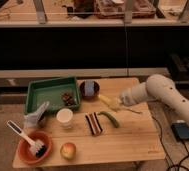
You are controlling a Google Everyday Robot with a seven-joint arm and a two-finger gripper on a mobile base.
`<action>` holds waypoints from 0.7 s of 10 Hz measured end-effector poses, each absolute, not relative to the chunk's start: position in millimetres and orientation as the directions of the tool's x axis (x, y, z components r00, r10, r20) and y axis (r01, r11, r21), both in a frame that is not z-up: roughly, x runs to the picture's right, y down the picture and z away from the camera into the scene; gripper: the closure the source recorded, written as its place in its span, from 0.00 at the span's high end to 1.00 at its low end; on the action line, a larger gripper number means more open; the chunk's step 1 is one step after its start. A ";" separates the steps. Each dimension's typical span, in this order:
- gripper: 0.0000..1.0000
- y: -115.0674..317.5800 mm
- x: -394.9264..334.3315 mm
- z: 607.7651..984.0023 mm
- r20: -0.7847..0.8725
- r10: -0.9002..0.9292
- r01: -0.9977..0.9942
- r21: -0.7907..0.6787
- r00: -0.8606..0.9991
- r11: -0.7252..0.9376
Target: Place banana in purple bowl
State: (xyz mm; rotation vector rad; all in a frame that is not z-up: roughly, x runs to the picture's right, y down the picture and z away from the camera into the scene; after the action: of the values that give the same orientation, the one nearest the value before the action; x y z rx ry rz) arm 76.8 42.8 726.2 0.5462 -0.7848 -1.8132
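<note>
The small yellow banana (106,101) is held in my gripper (115,103), which is shut on it, well above the table. It hangs just right of the dark purple bowl (89,90), which sits at the back middle of the wooden table (133,137) and has a pale blue thing inside. My white arm (160,95) reaches in from the right.
A green tray (52,94) lies at the back left beside the bowl. A white cup (64,117), a dark striped piece (93,123) and a green cucumber-like piece (110,119) lie mid-table. An orange bowl (33,146) with a brush and an apple (68,150) sit front left.
</note>
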 end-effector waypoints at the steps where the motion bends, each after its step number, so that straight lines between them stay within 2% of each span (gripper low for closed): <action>1: 0.00 26.7 58.9 730.9 -0.012 -0.946 0.638 0.736 -0.324 -0.228; 5: 0.00 -18.5 -20.9 766.4 0.014 -0.971 0.668 0.728 -0.239 -0.154; 7: 0.00 -26.5 -39.8 806.5 0.049 -0.971 0.695 0.707 -0.233 -0.131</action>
State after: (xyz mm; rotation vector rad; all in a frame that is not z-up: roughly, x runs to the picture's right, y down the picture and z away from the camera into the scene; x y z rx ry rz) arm -39.8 -26.5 806.5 0.5139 -0.7362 -1.6816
